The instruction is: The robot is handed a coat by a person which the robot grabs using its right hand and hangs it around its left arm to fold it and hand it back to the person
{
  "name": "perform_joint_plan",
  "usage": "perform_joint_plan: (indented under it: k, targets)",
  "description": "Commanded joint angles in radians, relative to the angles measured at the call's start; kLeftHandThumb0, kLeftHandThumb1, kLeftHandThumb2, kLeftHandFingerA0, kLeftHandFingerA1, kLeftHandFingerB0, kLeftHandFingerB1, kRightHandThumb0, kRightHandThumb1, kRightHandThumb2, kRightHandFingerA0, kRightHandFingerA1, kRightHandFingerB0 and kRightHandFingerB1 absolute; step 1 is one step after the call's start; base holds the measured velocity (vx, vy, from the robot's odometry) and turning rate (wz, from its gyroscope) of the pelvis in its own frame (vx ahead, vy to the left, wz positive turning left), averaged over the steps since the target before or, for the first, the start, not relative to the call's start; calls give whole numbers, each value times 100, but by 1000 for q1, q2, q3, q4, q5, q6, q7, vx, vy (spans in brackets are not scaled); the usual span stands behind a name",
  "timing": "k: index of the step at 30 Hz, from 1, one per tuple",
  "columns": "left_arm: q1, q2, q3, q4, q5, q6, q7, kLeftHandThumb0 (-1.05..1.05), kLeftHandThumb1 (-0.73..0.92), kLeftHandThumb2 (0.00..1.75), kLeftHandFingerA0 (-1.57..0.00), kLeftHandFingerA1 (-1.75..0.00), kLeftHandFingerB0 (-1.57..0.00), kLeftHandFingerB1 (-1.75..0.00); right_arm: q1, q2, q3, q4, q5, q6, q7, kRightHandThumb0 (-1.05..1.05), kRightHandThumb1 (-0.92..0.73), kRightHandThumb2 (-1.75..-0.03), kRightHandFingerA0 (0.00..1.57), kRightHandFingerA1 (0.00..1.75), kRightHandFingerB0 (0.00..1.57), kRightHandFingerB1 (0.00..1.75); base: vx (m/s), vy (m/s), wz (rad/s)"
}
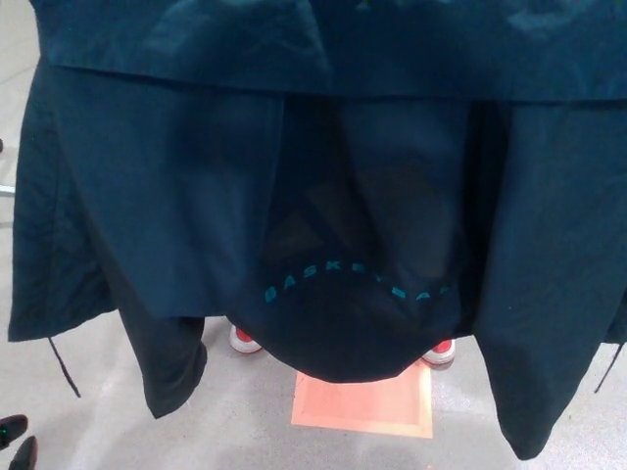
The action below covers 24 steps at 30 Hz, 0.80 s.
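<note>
the dark teal coat (176, 196) fills almost the whole view, hung spread left to right, its long axis up and down, hems pointing at the floor (98, 421). a rounded middle panel carries arched teal lettering (358, 279). below it lie an orange floor square (362, 403) and a person's red shoes (245, 339). a thin cord (64, 367) dangles at left. the left hand's fingertips show at the bottom left corner, open and empty; the right hand is out of view, so its grip cannot be told.

Hanging across the front, a dark teal fabric coat (176, 196); showing below its hem, a person's red-and-white shoes (245, 340); lying just before them, an orange square floor mat (362, 403).
</note>
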Motion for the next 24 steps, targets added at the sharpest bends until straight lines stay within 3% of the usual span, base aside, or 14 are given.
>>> perform_joint_plan:
  k: [1,3,5,7,8,9,10,11,12,14,15,18,21,24]
  targets:
    - [5,4,52,-20,-79,-42,-82,-33,62,113,0,-48,0,-48,-841,-532,-261,-157,1184,547,222,-81,-75,-63,64,51,52,39,0,0,0]
    - [9,1,54,-20,-82,-43,-84,-33,62,113,0,-48,0,-48,-955,-495,-189,-152,1078,521,196,-83,-76,-63,61,50,48,37,0,0,0]
    - [2,-3,50,-23,-78,-42,-80,-34,60,112,0,-47,0,-47,-1133,-428,-69,-130,872,502,174,-81,-75,-63,47,45,40,36,0,0,0]
    - [1,-7,50,-24,-79,-45,-80,-34,60,112,0,-47,0,-48,-1203,-401,-29,-108,794,514,188,-81,-68,-66,43,44,37,38,0,0,0]
    - [-1,-8,52,-25,-82,-43,-83,-34,61,112,0,-48,0,-48,-1257,-387,14,-86,710,515,220,-77,-54,-96,40,53,27,45,0,0,0]
    - [-5,-8,53,-26,-84,-40,-85,-34,61,112,0,-48,0,-48,-1295,-379,43,-73,650,520,236,-77,-54,-96,40,53,27,45,0,0,0]
    - [-5,-7,52,-26,-82,-40,-84,-34,62,113,0,-48,0,-48,-1314,-372,63,-72,611,524,237,-79,-63,-63,44,37,38,34,0,0,0]
    - [-8,-5,48,-24,-76,-41,-79,-34,60,112,0,-48,0,-48,-1356,-343,113,-69,529,522,246,-80,-55,-95,33,49,22,42,0,0,0]
    - [-17,-4,44,-23,-71,-41,-75,-34,60,112,0,-48,0,-48,-1395,-317,154,-62,464,518,262,-80,-55,-95,33,49,22,42,0,0,0]
    - [-24,-2,46,-23,-73,-37,-72,-34,60,112,0,-47,0,-47,-1449,-273,217,-53,377,545,263,-75,-50,-92,30,48,24,43,0,0,0]
    - [-22,-1,48,-25,-75,-36,-76,-34,61,113,0,-47,0,-48,-1467,-262,239,-38,351,542,292,-76,-65,-59,27,32,28,30,0,0,0]
    - [-9,3,49,-31,-77,-44,-92,-33,63,114,0,-47,0,-48,-1517,-222,301,23,266,470,417,-78,-67,-60,20,34,19,29,0,0,0]
    - [-7,6,50,-29,-75,-45,-86,-33,63,114,0,-47,0,-48,-1607,-164,357,51,282,612,428,-73,-58,-59,24,33,27,31,0,0,0]
    - [-9,3,53,-24,-77,-42,-86,-34,62,113,0,-47,0,-48,-1668,-125,446,67,182,554,506,-75,-69,-61,20,30,22,28,0,0,0]
